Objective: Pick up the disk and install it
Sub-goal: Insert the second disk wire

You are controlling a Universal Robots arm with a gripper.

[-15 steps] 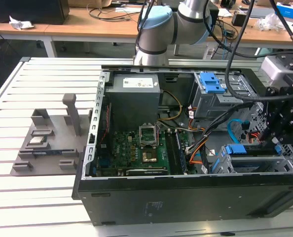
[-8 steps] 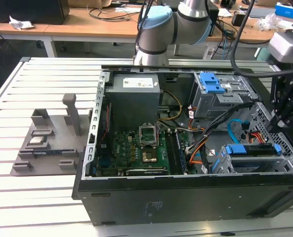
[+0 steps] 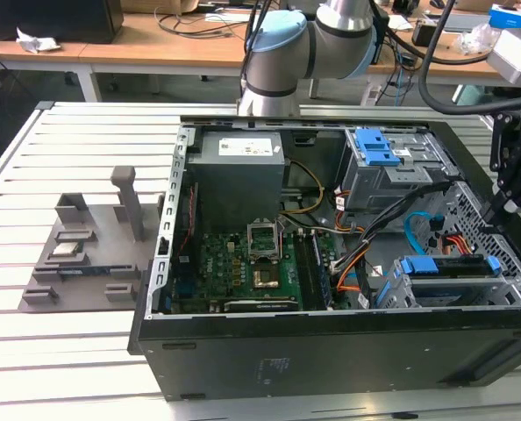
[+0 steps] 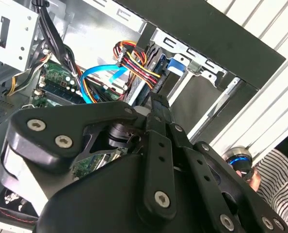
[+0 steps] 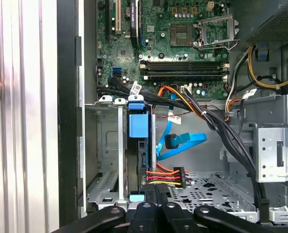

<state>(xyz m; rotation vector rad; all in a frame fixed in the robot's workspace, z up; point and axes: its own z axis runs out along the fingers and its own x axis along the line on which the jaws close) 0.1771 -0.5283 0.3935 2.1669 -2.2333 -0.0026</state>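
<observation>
Black gripper (image 3: pixel 503 207) hangs over the open PC case (image 3: pixel 331 342) on the slatted metal desk (image 3: pixel 76 158); jaws' state: shut. Disk (image 5: pixel 137 145), blue plastic caddy, stands on edge in the grey steel drive cage (image 5: pixel 105 160) beside orange-red cables (image 5: pixel 166 175)

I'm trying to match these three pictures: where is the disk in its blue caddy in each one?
Exterior view: the disk stands in the drive cage, toward the exterior view's right.
First wrist view: edge-on in that cage, blue caddy showing.
Second wrist view: its blue edge beside the coloured wires.
Shared landmark: the light blue cable close by.
</observation>
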